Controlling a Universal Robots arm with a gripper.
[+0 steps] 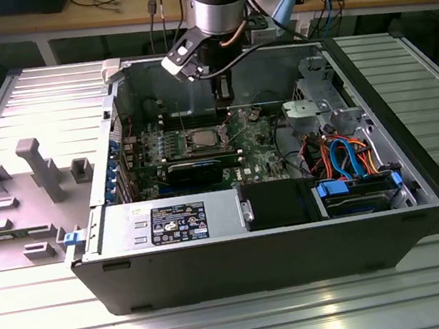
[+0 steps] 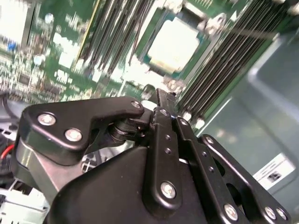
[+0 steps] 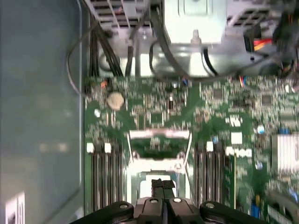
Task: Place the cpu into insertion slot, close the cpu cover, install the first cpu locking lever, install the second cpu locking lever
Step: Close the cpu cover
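The cpu [image 2: 175,44] lies flat in the insertion slot [image 1: 202,140] on the green motherboard, its silvery top showing. The cpu cover [image 3: 159,135] looks swung open beside the socket, and green board shows through its square opening. A thin wire lever [image 2: 252,31] sticks out near one socket corner. My gripper [image 1: 224,92] hangs inside the case, above the board and just off the socket toward the back wall. Both wrist views show its black fingers [image 3: 162,185] pressed together with nothing between them.
Long black memory slots [image 3: 105,177] flank the socket on both sides. The grey case wall [image 3: 42,116] rises close by. A long black card [image 1: 195,168] sits in front of the socket. The drive cage [image 1: 322,105] and coloured cables [image 1: 349,154] fill the exterior view's right.
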